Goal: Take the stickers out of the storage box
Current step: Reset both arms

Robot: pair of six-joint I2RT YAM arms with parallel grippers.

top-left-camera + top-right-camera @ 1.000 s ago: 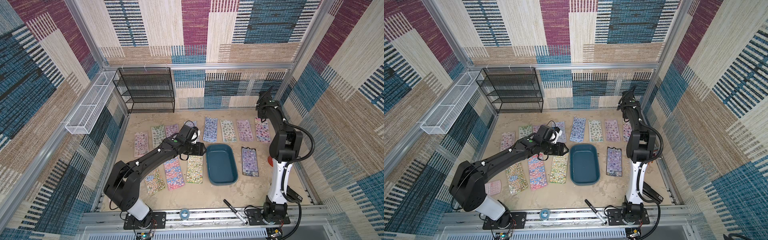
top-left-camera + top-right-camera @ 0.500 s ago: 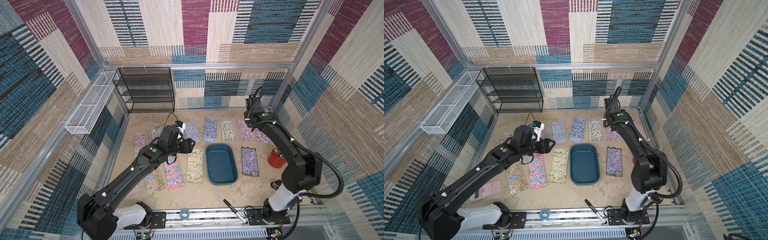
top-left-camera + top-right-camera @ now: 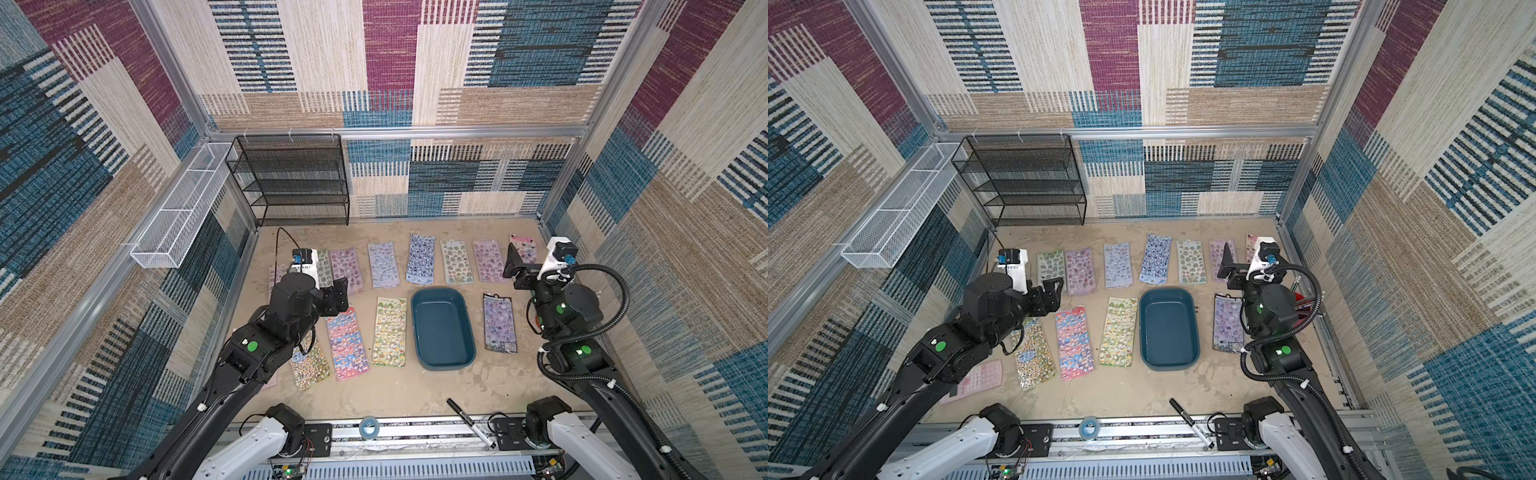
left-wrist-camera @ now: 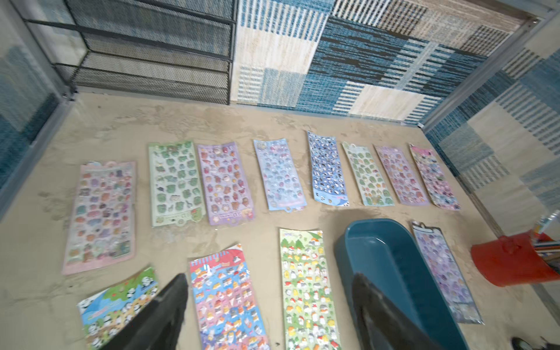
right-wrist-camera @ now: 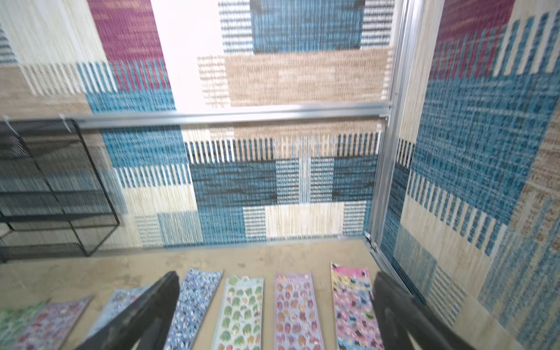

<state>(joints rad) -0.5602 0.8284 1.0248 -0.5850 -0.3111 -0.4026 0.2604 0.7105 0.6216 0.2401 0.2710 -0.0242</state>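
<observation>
The storage box (image 3: 442, 328), a dark teal tray, lies empty mid-floor and shows in both top views (image 3: 1169, 328) and the left wrist view (image 4: 391, 266). The stickers lie flat on the sandy floor around it in two rows, such as a blue sheet (image 3: 420, 258), a green sheet (image 3: 390, 331) and a lilac sheet (image 3: 498, 323). My left gripper (image 3: 340, 293) hovers open and empty over the left sheets (image 4: 269, 278). My right gripper (image 3: 515, 266) is open and empty, raised above the back-right sheets (image 5: 276, 275).
A black mesh rack (image 3: 295, 180) stands at the back left and a white wire basket (image 3: 178, 208) hangs on the left wall. A red cup of pens (image 4: 512, 257) sits at the right wall. A marker (image 3: 469, 422), tape roll (image 3: 369, 427) and pink keypad slab (image 3: 978, 378) lie near the front.
My left arm has drawn back leftward, away from the box. My right arm has risen and drawn back. Both jaws now stand wider.
</observation>
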